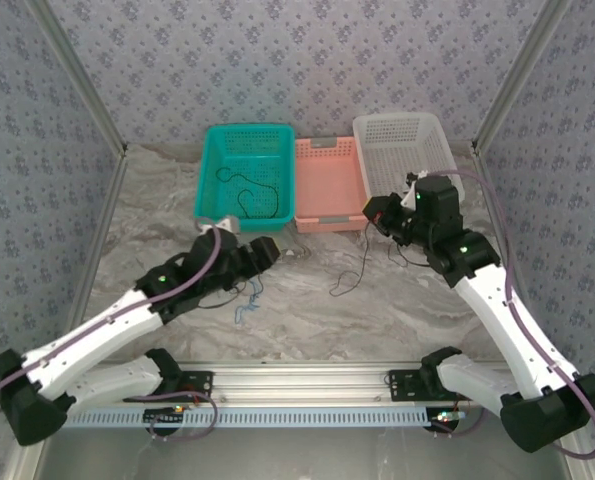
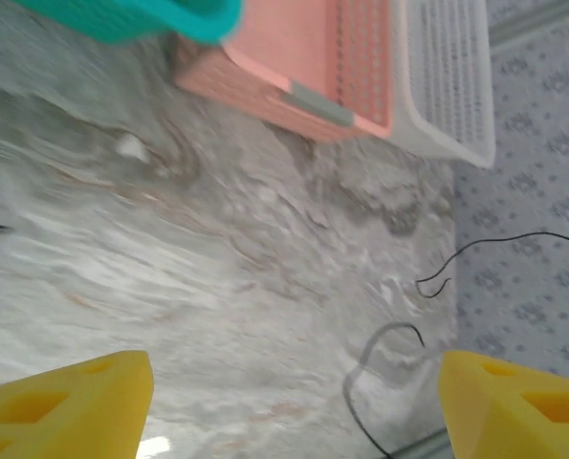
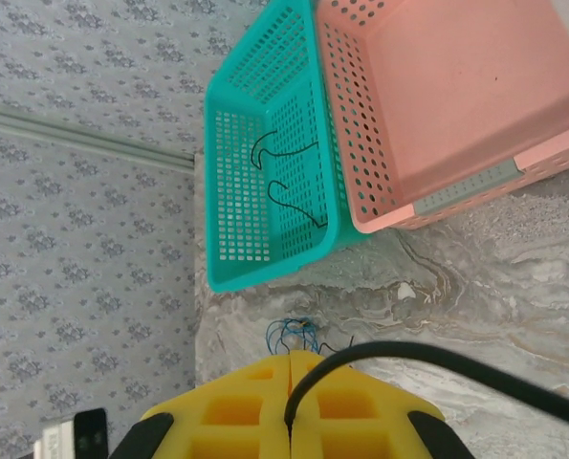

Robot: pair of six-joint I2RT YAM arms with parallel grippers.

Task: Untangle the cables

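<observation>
Cable (image 1: 247,181) inside leftmost basket (image 1: 249,128)

Table centre (image 1: 307,325) free between arms. Back edge blocked: teal basket (image 1: 247,170), pink basket (image 1: 329,188), white basket (image 1: 407,150) side by side. Black cable (image 1: 362,262) hangs from right gripper (image 3: 291,402) across mid-table; blue cable (image 1: 245,305) heap lies near left gripper (image 2: 289,406).

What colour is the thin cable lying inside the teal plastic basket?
The thin cable is black; the right wrist view shows it best.
</observation>
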